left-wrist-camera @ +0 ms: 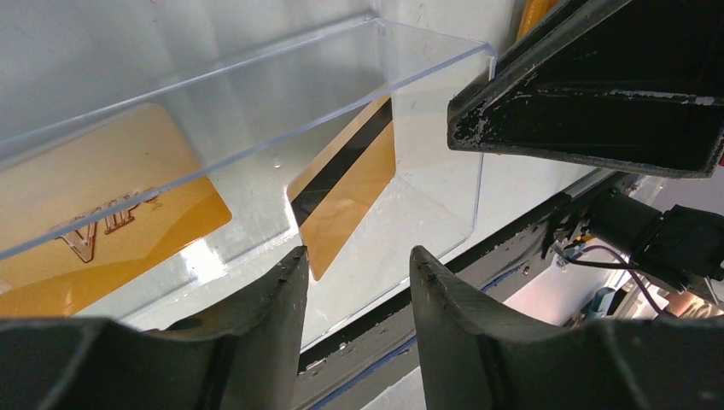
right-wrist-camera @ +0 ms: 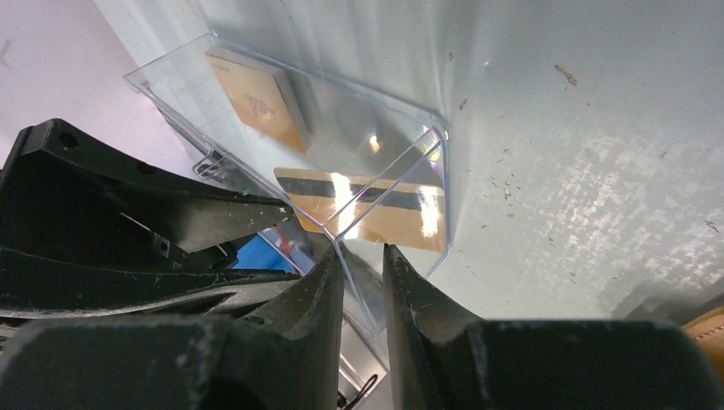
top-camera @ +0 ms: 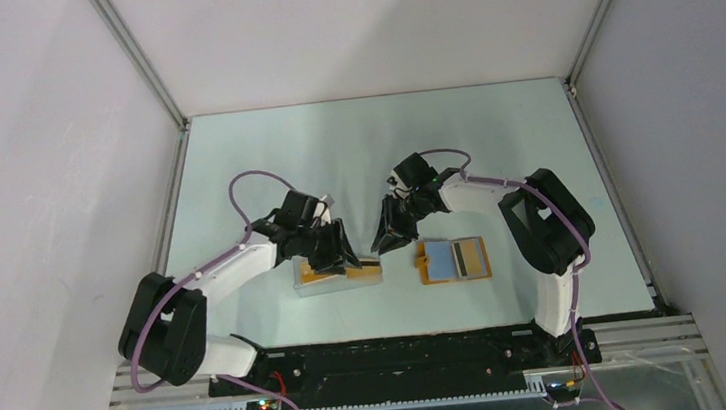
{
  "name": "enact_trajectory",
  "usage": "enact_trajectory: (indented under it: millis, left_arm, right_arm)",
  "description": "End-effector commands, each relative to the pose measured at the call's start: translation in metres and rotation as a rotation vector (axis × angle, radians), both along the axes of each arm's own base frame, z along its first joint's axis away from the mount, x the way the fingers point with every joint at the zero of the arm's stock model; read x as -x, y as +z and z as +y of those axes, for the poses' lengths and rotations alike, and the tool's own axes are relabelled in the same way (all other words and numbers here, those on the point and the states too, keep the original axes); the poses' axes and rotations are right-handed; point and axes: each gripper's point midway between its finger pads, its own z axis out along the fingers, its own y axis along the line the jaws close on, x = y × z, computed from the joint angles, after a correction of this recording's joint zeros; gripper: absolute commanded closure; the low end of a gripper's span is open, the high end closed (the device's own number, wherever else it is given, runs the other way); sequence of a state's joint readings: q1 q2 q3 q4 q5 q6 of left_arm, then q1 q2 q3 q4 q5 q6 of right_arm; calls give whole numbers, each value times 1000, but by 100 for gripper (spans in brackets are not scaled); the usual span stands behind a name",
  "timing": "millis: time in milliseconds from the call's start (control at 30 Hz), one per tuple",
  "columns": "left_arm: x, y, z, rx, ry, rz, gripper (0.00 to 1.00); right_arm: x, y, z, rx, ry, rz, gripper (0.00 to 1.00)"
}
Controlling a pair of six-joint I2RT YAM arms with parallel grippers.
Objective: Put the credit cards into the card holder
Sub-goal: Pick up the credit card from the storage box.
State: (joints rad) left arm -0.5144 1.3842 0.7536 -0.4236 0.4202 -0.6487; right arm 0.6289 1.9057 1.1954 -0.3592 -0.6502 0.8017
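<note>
Two golden credit cards lie in a clear plastic box [top-camera: 341, 279]. One shows a dark stripe [left-wrist-camera: 346, 184], also in the right wrist view [right-wrist-camera: 376, 209]. The other reads VIP [left-wrist-camera: 102, 213], also in the right wrist view [right-wrist-camera: 256, 102]. The card holder [top-camera: 455, 259] lies open to the right of the box, orange-tan with blue-grey pockets; its edge shows in the right wrist view [right-wrist-camera: 704, 325]. My left gripper [left-wrist-camera: 359, 252] is open and empty, low over the box beside the striped card. My right gripper [right-wrist-camera: 363, 252] is closed to a narrow gap on the box's right end wall.
The clear box [left-wrist-camera: 256, 77] has upright walls around the cards. The two grippers [top-camera: 329, 253] [top-camera: 392, 234] are close together over it. The right gripper's fingers [left-wrist-camera: 598, 94] show at the upper right of the left wrist view. White walls enclose the table.
</note>
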Motion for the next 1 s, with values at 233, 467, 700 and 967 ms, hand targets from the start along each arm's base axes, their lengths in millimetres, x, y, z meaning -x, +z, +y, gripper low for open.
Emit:
enact_trajectory:
  millis: [233, 467, 700, 967]
  left_arm:
    - [-11, 46, -33, 161, -63, -130, 51]
    - [-12, 54, -35, 184, -63, -154, 51]
    - [-13, 37, -37, 154, -48, -129, 53]
    - [-17, 8, -29, 54, 7, -98, 71]
  right_arm:
    - [-2, 18, 15, -64, 31, -30, 75]
    - [-2, 17, 16, -66, 35, -27, 75]
    - [-1, 16, 16, -66, 38, -24, 76]
    - [0, 16, 16, -68, 41, -25, 75]
